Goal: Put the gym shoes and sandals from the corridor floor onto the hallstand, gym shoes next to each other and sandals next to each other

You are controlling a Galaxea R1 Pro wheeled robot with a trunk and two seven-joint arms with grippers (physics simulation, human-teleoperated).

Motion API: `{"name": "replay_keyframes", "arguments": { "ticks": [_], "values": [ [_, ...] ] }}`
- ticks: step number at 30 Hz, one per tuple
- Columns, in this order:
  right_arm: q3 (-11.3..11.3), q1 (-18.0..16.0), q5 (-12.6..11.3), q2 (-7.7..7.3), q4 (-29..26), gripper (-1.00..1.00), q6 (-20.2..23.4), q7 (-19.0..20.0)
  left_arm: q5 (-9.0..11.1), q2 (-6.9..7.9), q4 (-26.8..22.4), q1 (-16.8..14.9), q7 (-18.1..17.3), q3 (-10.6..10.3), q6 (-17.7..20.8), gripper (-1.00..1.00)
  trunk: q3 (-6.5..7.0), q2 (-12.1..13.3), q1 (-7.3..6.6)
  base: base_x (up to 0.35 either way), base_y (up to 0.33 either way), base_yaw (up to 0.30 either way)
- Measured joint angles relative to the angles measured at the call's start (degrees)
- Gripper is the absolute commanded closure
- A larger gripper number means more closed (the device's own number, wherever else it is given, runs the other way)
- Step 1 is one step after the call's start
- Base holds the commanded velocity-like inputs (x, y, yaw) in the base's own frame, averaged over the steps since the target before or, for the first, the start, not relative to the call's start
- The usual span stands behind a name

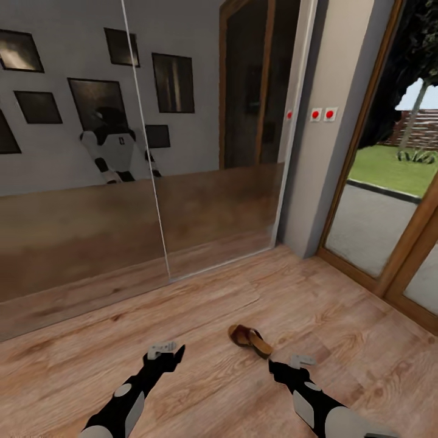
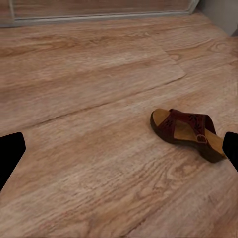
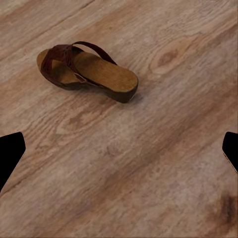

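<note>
Wood-plank laminate in light brown, the corridor floor point(image 1: 201, 304), is seen from the head view running up to a mirrored sliding wardrobe door point(image 1: 140, 152), with one dark maroon strappy leather sandal with a tan footbed point(image 1: 250, 341) lying on its sole between the two black forearms; the left gripper point(image 1: 165, 350) and the right gripper point(image 1: 299, 362) are held low, near the shoe but apart from it, each with its black fingers parted and nothing held. From the left wrist view, the sandal point(image 2: 187, 132) is shown ahead and off to one side, its toe end and patterned straps turned toward the camera, black fingertips point(image 2: 9, 156) spread wide at the frame edges. From the right wrist view, the sandal point(image 3: 85, 71) is caught side-on, revealing the thick heel that the head view leaves unclear, jaws likewise wide. A descent misaligned with the narrow sole is judged likely to nudge the shoe along the smooth planks rather than capture it.
</note>
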Motion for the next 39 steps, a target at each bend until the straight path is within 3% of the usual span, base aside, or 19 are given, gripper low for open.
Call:
{"name": "replay_keyframes", "arguments": {
  "ticks": [20,39],
  "values": [
    [0.0,0.0,-0.01,0.0,-0.02,-1.0,0.01,0.02,0.0,0.0,-0.02,0.0,-0.05,-0.04,0.01,-1.0,-0.87,0.0,0.02,0.049,-0.055,0.257],
    [-0.01,0.01,0.0,0.0,-0.02,-1.0,0.0,0.01,0.0,0.0,0.0,-0.01,-0.02,0.01,0.0,-1.0,-1.69,0.0,0.02,0.0,-0.167,0.237]
  ]
}}
